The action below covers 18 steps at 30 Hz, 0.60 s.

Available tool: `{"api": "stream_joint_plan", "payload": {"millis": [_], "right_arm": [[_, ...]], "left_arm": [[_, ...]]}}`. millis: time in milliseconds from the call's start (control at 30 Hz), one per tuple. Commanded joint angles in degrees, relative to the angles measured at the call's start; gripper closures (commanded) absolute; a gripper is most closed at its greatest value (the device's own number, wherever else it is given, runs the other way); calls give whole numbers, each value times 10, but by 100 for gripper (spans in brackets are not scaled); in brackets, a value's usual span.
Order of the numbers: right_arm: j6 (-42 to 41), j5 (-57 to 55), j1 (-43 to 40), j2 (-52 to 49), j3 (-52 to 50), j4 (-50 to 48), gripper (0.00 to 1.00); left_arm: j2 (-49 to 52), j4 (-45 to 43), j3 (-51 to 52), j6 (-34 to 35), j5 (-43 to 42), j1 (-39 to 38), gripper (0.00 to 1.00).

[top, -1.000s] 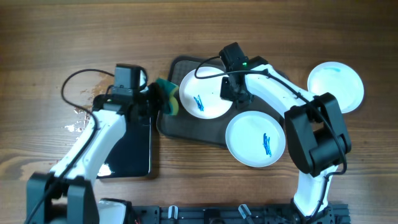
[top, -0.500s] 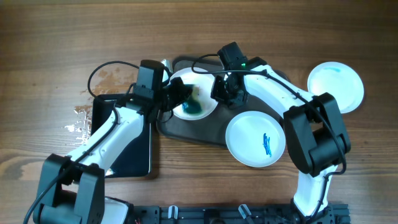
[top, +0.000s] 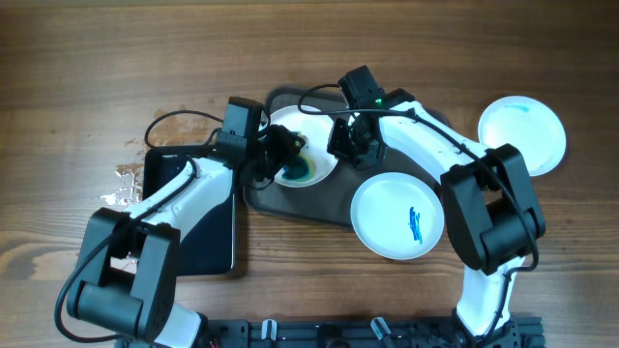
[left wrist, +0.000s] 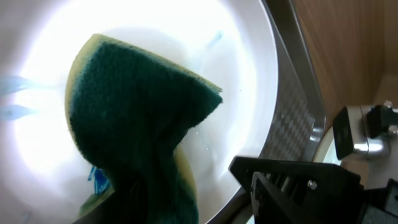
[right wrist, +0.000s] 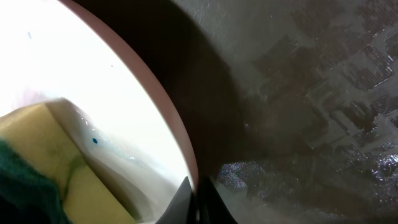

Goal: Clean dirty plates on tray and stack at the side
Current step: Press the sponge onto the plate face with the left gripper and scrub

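Note:
A white plate (top: 314,145) lies on the dark tray (top: 319,205), smeared blue-green in its middle. My left gripper (top: 280,155) is opening on a green-and-yellow sponge (left wrist: 140,137) pressed onto this plate (left wrist: 242,106). My right gripper (top: 346,147) is shut on the plate's right rim (right wrist: 180,155), with the tray (right wrist: 311,93) beneath. The sponge (right wrist: 37,168) shows at the left of the right wrist view. A second plate (top: 397,216) with a blue scribble lies at the tray's front right. A third plate (top: 522,135) with a small blue mark lies on the table at the right.
A glossy black tray (top: 198,217) lies under my left arm on the wooden table (top: 97,58). White specks (top: 121,184) lie on the wood left of it. A rail (top: 338,333) runs along the front edge.
My left gripper has carried the sponge from the tray's left edge onto the plate and rubbed it. The blue scribble has become a blue-green smear. My right gripper has kept its hold.

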State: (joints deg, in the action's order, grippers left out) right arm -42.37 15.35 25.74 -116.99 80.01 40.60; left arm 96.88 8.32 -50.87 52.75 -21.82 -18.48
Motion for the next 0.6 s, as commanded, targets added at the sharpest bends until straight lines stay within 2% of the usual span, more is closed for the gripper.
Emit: {"api": "stream_joint_plan", "payload": {"millis": [0,167,300,367,467,567], "right_arm": [[11,12,5,6,-2,-4,96],[18,12,5,6,-2,-4,96],[19,12,5,6,-2,-4,96],[19,12,5,6,-2,-4,96],[19,12,5,6,-2,-5,95],[24,12,5,6,-2,-4,96]], "left_arm": [[4,0,-5,74,26,-2,39],[4,-29,-5,94,9,-2,41],[2,-54,-5,112,-14,-2,58],[2,-56,-5,124,-22,-2,55],[2,-54,-5,154,-24,-2,55],[2,-43,-5,156,-12,-2,49]]}}
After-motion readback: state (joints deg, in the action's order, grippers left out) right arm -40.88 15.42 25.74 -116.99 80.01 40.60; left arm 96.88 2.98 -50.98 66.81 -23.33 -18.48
